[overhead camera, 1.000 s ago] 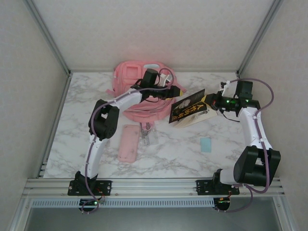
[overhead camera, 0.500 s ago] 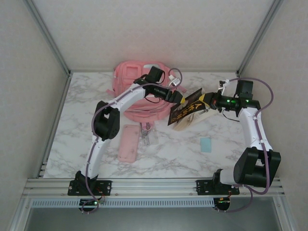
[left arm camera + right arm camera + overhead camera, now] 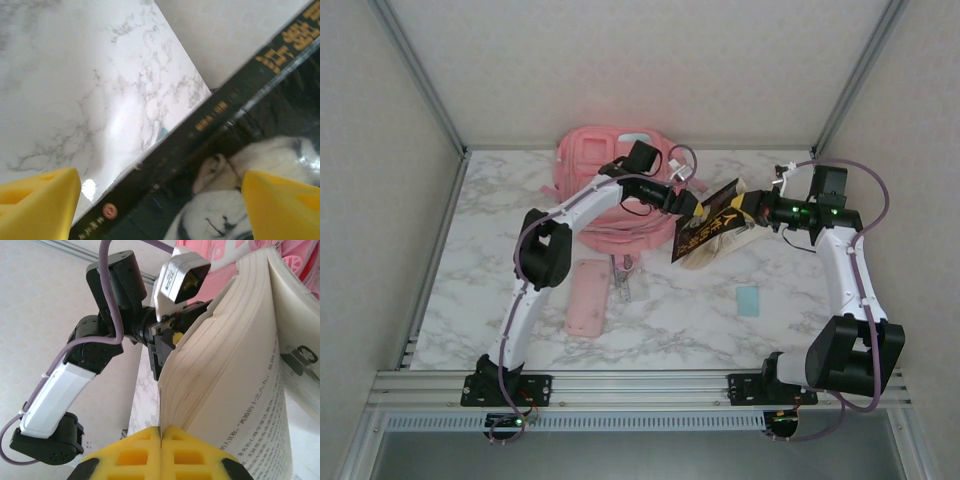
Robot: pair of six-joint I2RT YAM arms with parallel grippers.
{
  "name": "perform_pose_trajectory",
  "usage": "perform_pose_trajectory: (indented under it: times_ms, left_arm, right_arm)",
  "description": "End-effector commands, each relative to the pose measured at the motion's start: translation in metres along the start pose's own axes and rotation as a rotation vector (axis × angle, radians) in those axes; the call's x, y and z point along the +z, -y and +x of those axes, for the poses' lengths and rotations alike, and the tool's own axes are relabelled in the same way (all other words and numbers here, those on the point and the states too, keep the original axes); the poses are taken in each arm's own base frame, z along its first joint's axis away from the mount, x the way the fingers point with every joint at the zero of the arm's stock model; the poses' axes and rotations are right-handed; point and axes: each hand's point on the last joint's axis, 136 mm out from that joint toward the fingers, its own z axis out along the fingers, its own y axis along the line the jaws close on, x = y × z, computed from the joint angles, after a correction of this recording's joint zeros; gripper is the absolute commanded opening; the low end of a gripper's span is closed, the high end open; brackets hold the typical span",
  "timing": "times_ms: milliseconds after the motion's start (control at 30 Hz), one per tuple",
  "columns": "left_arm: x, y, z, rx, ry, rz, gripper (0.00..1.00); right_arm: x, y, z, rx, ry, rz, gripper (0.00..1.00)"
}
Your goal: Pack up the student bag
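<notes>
The right pincer (image 3: 160, 438) is gripping a thick book (image 3: 712, 228) by a corner of its pages. Its two yellow pads are pressing together on the paper, with no gap showing between them. It is holding the book tilted, with the dark cover and its yellow letters facing up in the top view. I cannot tell whether the book's low edge is touching the counter (image 3: 670, 325).

The left pincer (image 3: 160, 200) is standing wide open at the book's other side. Its yellow fingertips are far apart with the dark cover between them, and it is clamping nothing.

The student bag (image 3: 582, 165) is lying at the back of the counter, close to the rear wall, partly under the left arm and to the left of the book. A flat pink pencil case (image 3: 587, 297) is lying nearer the front, and a small light blue card (image 3: 748, 300) is resting well apart to its right.
</notes>
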Motion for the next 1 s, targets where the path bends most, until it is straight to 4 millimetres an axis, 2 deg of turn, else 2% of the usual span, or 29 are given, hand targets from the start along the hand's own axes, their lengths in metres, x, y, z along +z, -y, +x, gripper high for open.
perform_pose_trajectory:
  times_ms: [0, 167, 233, 333, 467, 567, 733, 967]
  left_arm:
    - [-0.038, 0.004, -0.018, -0.011, 0.086, -0.106, 0.84]
    - [-0.083, -0.007, -0.013, -0.113, 0.204, -0.208, 0.84]
    - [-0.099, -0.006, -0.004, -0.122, 0.237, -0.225, 0.85]
    - [-0.113, -0.003, 0.014, -0.112, 0.230, -0.222, 0.86]
    - [-0.112, 0.009, 0.036, -0.081, 0.155, -0.155, 0.86]
    - [-0.108, 0.015, 0.044, -0.072, 0.118, -0.093, 0.85]
    - [-0.097, 0.006, 0.052, -0.119, 0.072, -0.042, 0.84]
    - [-0.090, -0.013, 0.061, -0.154, 0.032, -0.067, 0.83]
  right_arm:
    - [-0.001, -0.043, 0.002, -0.102, -0.023, -0.107, 0.00]
    - [0.017, -0.059, 0.011, -0.132, -0.075, -0.132, 0.00]
    - [0.028, -0.063, 0.015, -0.137, -0.105, -0.151, 0.00]
    - [0.041, -0.063, 0.019, -0.140, -0.146, -0.174, 0.00]
    - [0.059, -0.051, 0.016, -0.124, -0.203, -0.223, 0.00]
    - [0.076, -0.031, 0.013, -0.103, -0.260, -0.237, 0.00]
    - [0.100, 0.007, 0.014, -0.104, -0.318, -0.207, 0.00]
    - [0.109, 0.025, 0.015, -0.122, -0.350, -0.193, 0.00]
